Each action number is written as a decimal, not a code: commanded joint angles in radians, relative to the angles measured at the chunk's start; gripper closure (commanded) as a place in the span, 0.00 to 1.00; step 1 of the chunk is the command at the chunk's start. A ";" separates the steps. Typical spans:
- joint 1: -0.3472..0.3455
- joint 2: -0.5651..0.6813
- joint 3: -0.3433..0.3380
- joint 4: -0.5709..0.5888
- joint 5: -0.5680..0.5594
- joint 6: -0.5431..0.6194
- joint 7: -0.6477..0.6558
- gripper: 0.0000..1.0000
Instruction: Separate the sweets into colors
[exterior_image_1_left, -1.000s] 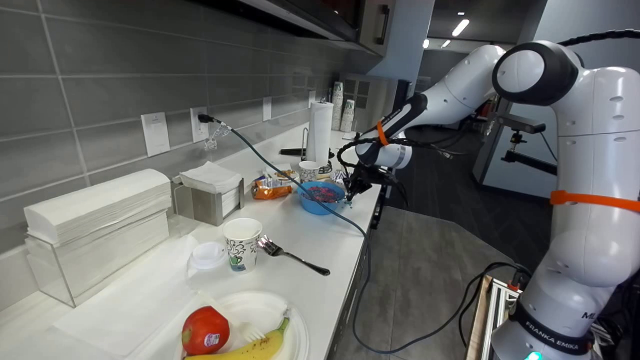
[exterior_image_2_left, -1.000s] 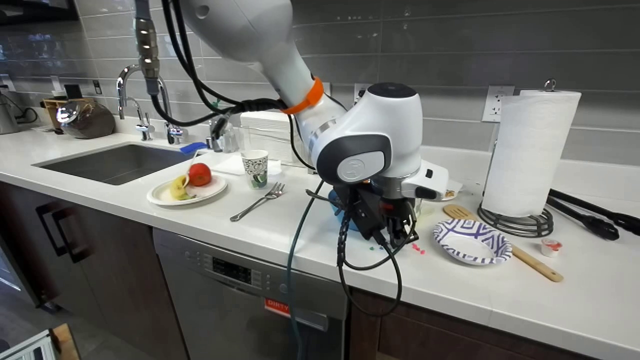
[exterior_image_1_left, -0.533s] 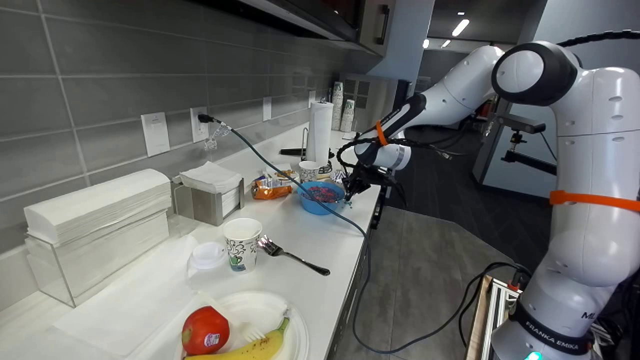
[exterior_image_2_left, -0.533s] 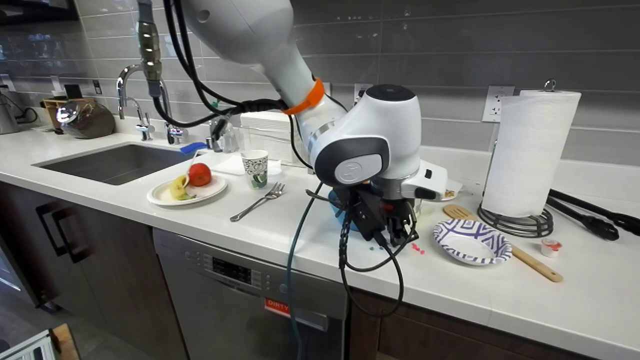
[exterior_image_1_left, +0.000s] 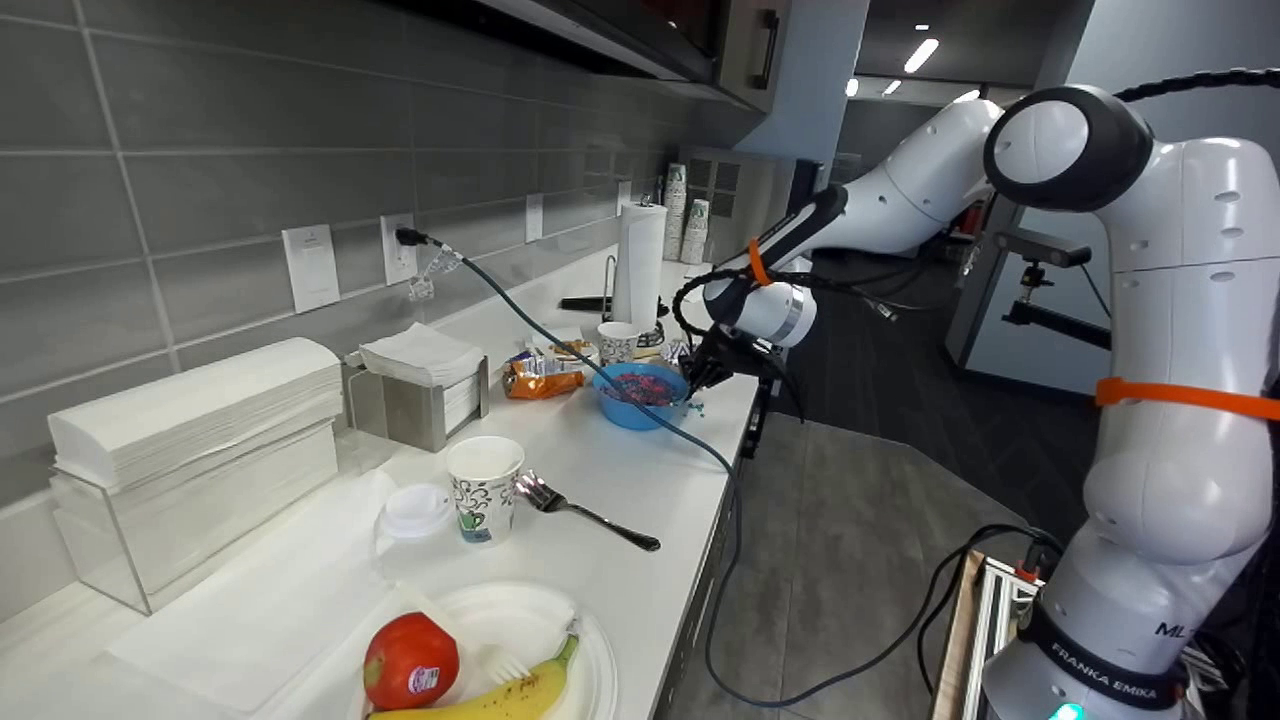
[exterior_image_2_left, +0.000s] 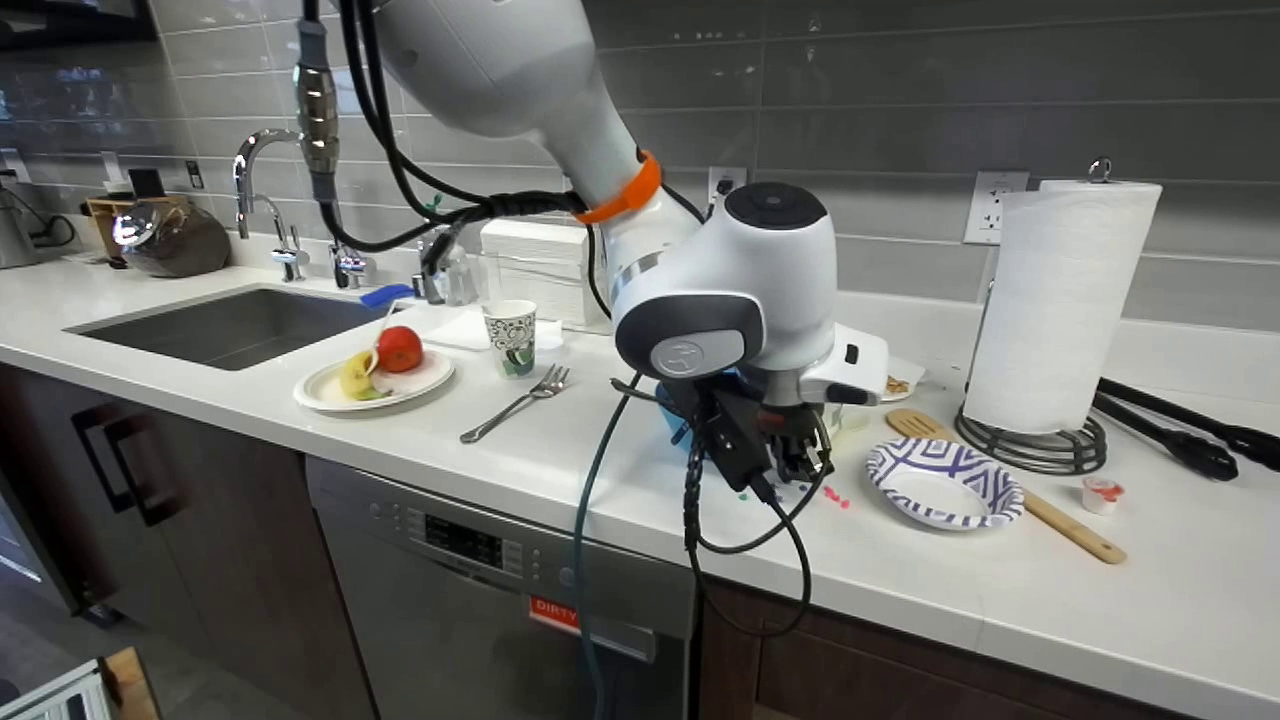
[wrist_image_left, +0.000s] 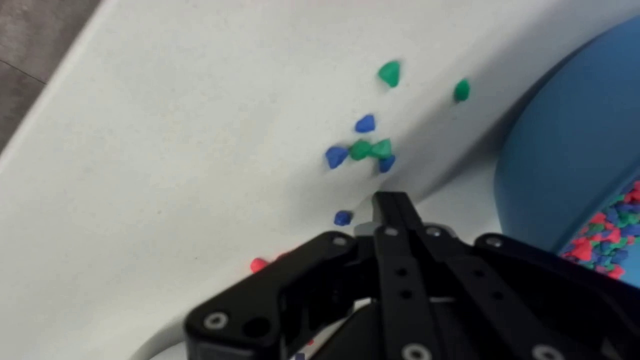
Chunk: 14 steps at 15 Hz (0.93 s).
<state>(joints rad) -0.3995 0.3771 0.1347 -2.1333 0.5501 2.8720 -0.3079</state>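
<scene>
Small sweets lie on the white counter in the wrist view: greens, blues, and a touching cluster of blue and green. Red sweets are partly hidden behind my gripper. The gripper's fingertips are together with nothing visible between them, just below the cluster and beside the blue bowl. The bowl holds mixed red, blue and green sweets; it also shows in an exterior view. Red sweets lie right of the gripper there.
A patterned paper bowl and a wooden spatula lie right of the gripper. A paper towel roll stands behind. A fork, paper cup and fruit plate are left. A cable crosses before the bowl.
The arm has shifted slightly, and the wrist has moved a little left and lower in both exterior views. The sweets and the bowl look the same.
</scene>
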 joint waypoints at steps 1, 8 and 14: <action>-0.051 0.002 0.054 -0.007 0.065 -0.028 -0.065 1.00; -0.103 -0.018 0.089 -0.007 0.094 -0.136 -0.078 1.00; -0.046 -0.043 -0.009 0.002 0.137 -0.315 -0.100 1.00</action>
<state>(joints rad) -0.4821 0.3472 0.1804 -2.1260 0.6468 2.6356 -0.3771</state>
